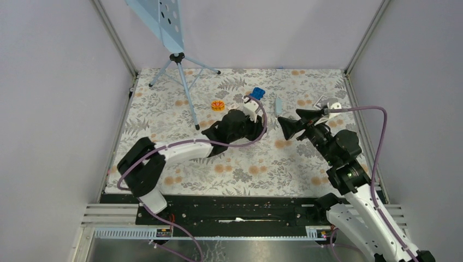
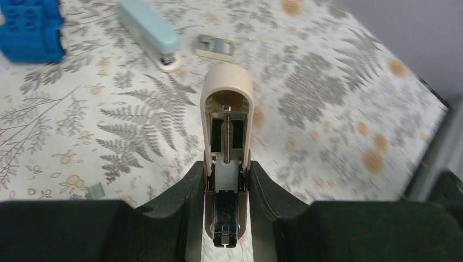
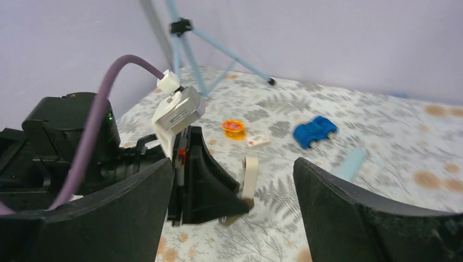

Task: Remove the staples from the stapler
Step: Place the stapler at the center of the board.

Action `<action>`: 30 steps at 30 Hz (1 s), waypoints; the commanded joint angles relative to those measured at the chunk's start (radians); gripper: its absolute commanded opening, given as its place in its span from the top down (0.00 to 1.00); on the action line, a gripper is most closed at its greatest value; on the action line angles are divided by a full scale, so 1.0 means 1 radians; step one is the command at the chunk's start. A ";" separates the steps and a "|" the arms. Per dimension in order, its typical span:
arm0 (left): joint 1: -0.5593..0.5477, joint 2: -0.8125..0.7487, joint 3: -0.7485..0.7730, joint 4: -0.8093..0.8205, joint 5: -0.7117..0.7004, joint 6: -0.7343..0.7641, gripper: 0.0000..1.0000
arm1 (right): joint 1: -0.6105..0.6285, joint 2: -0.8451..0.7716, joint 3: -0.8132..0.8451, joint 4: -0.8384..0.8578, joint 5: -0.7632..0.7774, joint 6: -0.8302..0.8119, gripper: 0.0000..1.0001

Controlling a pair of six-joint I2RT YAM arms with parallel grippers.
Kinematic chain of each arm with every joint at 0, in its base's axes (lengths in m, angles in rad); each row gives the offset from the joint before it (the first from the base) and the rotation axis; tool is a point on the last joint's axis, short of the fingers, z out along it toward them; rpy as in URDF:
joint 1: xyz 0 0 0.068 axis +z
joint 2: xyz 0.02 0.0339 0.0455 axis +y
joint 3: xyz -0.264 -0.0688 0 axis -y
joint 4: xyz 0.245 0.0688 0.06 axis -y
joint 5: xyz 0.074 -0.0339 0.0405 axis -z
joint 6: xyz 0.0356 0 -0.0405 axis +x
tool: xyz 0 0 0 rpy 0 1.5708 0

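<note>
My left gripper point(image 2: 226, 170) is shut on the base of a beige stapler point(image 2: 226, 98), held just above the cloth. The stapler's lid stands upright, showing the spring and the white pusher. Its black magazine channel point(image 2: 225, 215) looks bare. In the left wrist view, a tiny silvery-grey strip that looks like the staples point(image 2: 95, 190) lies on the cloth to the left of the fingers. My right gripper point(image 3: 233, 164) hangs open and empty a short way in front of the stapler's lid point(image 3: 250, 174). In the top view the right gripper point(image 1: 293, 123) faces the left gripper point(image 1: 257, 130).
A blue toy car point(image 1: 257, 93) and a light blue stapler point(image 1: 278, 105) lie behind the grippers. A flat greyish box point(image 2: 214, 46) lies to the right of them. An orange spool point(image 1: 218, 105) and a small white box point(image 3: 256, 141) lie further left. A tripod point(image 1: 180, 71) stands at the back left.
</note>
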 commanded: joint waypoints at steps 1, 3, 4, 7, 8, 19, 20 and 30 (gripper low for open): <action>-0.002 0.146 0.179 -0.023 -0.259 -0.131 1.00 | 0.000 -0.069 0.041 -0.174 0.268 0.021 0.13; -0.003 0.240 0.283 -0.076 -0.327 -0.172 1.00 | 0.000 -0.083 0.051 -0.243 0.325 0.038 0.13; -0.002 0.288 0.339 -0.113 -0.353 -0.193 1.00 | 0.000 -0.088 0.058 -0.269 0.355 0.048 0.14; -0.002 0.433 0.517 -0.208 -0.437 -0.247 1.00 | 0.000 -0.095 0.074 -0.334 0.423 0.096 0.14; -0.001 0.475 0.562 -0.226 -0.459 -0.260 1.00 | 0.000 -0.096 0.081 -0.351 0.434 0.116 0.15; 0.015 0.826 0.982 -0.461 -0.598 -0.277 1.00 | 0.000 -0.099 0.112 -0.477 0.455 0.169 0.15; 0.015 0.845 1.008 -0.474 -0.612 -0.277 1.00 | 0.000 -0.098 0.111 -0.486 0.456 0.168 0.15; 0.028 0.919 1.062 -0.490 -0.658 -0.305 1.00 | 0.000 -0.104 0.104 -0.515 0.456 0.154 0.15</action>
